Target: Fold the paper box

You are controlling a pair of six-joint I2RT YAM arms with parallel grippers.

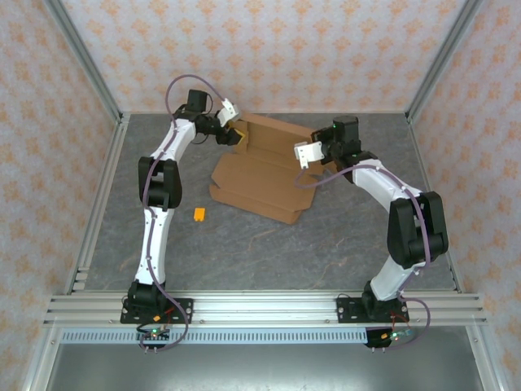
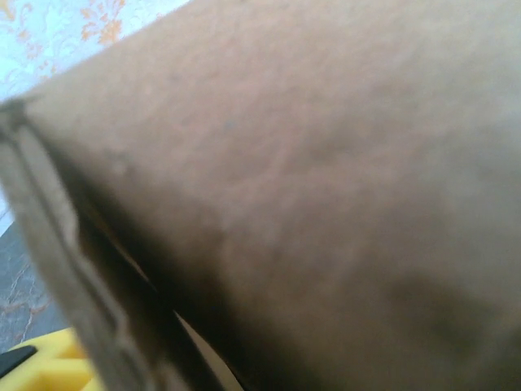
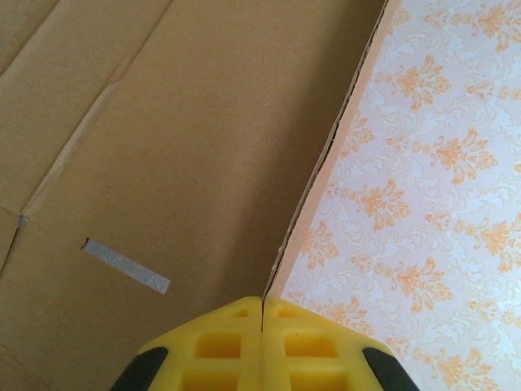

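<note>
The box (image 1: pixel 260 175) lies near the far edge of the worktop (image 1: pixel 326 244), about midway between its left and right edges. It is part folded, with its far panels raised.

The left gripper (image 1: pixel 235 132) is at the box's far left corner. In its wrist view cardboard sits right against the lens and 1 yellow finger (image 2: pixel 49 366) peeks out low on the left. Its jaws stand about half open, but I cannot tell whether they hold the flap.

The right gripper (image 1: pixel 305 159) is at the box's right side. Its 2 yellow fingers (image 3: pixel 220 342) are pressed together, and a raised flap's edge runs down into the seam between them. A grey tape strip (image 3: pixel 126 266) is stuck on that flap.

A small orange piece (image 1: pixel 200 214) lies just left of the box.
</note>
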